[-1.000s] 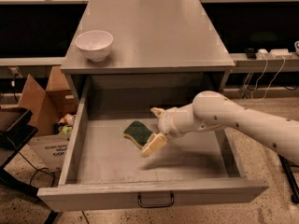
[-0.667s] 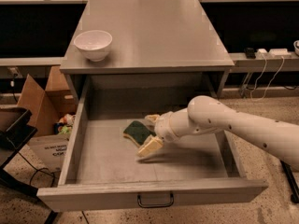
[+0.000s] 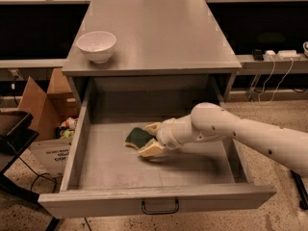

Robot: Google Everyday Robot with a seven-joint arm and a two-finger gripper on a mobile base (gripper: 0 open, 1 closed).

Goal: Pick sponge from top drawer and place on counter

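The sponge, dark green on top, lies flat on the floor of the open top drawer, near its middle. My gripper reaches into the drawer from the right on a white arm. It is open, with one cream fingertip behind the sponge's right end and the other in front of it. The sponge's right edge sits between them. The grey counter is above the drawer.
A white bowl stands on the counter's left front corner. The drawer's wire handle faces the camera. A cardboard box and a black stand are on the floor to the left. Cables hang at the right.
My gripper has moved left along the drawer floor, so its fingers now straddle the sponge's right end. The sponge has moved slightly left.
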